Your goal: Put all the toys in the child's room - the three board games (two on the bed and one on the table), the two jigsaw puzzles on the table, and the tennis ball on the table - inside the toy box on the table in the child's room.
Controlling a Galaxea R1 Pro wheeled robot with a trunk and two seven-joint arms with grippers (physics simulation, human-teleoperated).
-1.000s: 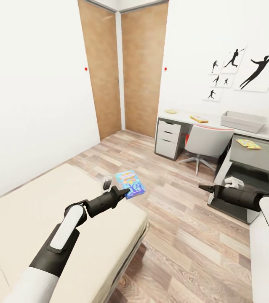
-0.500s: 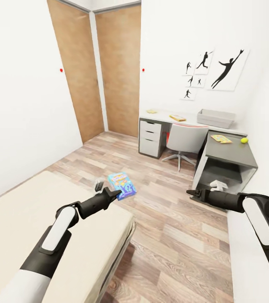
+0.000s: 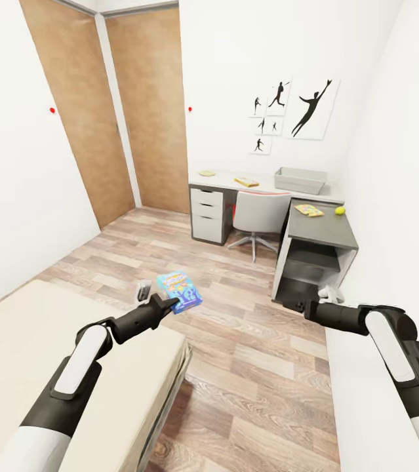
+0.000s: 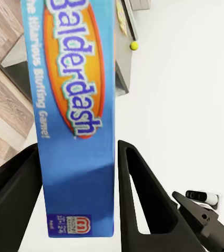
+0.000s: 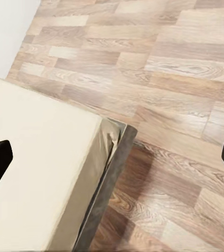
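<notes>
Left end effector (image 3: 167, 303) is clamping the blue board game (image 3: 179, 291) by one edge, over the floor just past the bed. Right end effector (image 3: 296, 307) is hanging wide open, empty. Toy box (image 3: 299, 179) is sitting at one o'clock on the surface (image 3: 320, 229). Risk: thin edge grip slipping while driving.

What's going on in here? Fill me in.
The robot's left pincer is shut on a flat blue "Balderdash" board game box, held out over the wood plank floor past the beige bed. The right pincer is open and holds nothing. Across the room, the shallow light grey toy box sits on the L-shaped desk, near a small yellow-green tennis ball.
</notes>
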